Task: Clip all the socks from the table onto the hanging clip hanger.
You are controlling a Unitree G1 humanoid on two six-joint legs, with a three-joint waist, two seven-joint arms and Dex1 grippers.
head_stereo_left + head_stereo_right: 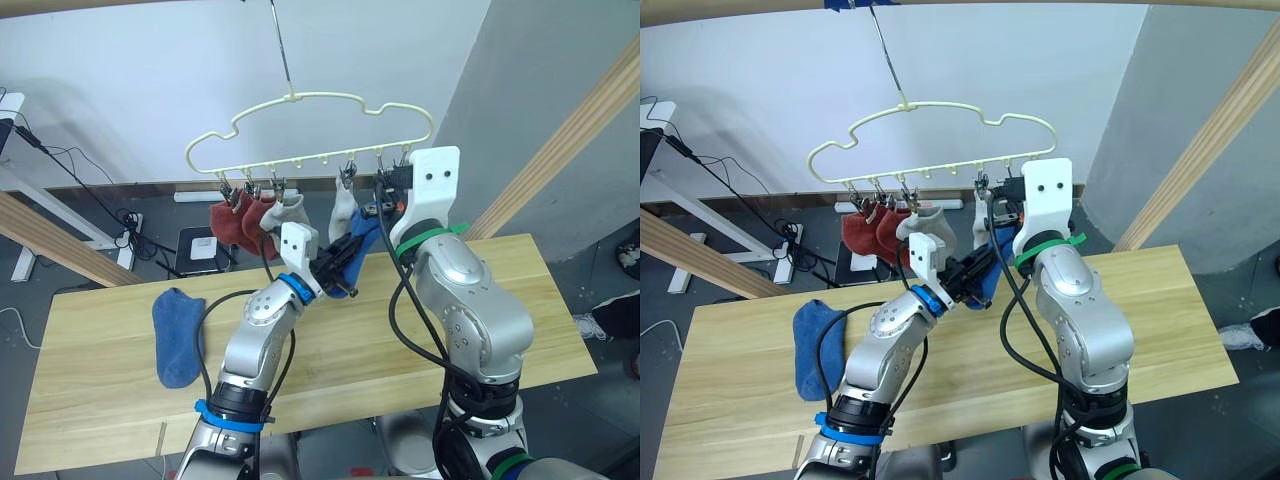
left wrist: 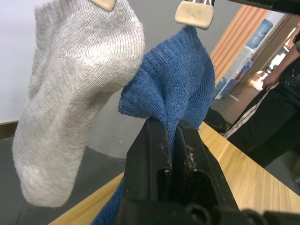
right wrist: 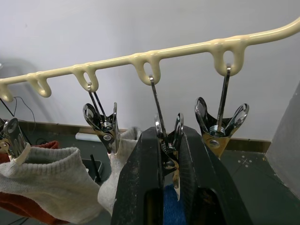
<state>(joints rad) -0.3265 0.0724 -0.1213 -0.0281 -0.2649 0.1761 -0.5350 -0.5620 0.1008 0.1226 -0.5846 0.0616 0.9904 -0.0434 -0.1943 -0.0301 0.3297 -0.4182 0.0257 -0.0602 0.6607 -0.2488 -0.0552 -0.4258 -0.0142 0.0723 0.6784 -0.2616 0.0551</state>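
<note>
Light wooden table (image 1: pixel 520 300) carries one blue sock (image 1: pixel 177 335) lying flat near its left end. Above it hangs the clip hanger (image 1: pixel 310 130), with two rust socks (image 1: pixel 240 222) and two grey socks (image 2: pixel 79 93) clipped on. The left gripper (image 2: pixel 171 140) pinches a second blue sock (image 2: pixel 176 79) under a metal clip (image 3: pixel 167 136), which the right gripper (image 3: pixel 164 154) squeezes.

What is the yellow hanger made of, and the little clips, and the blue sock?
The clip hanger looks like wire under a smooth, pale yellow coating, probably plastic. The clips seem to be bare metal: they are silvery and shiny. The blue sock is soft knit cloth with fine ribs showing; the fibre can't be told.
</note>
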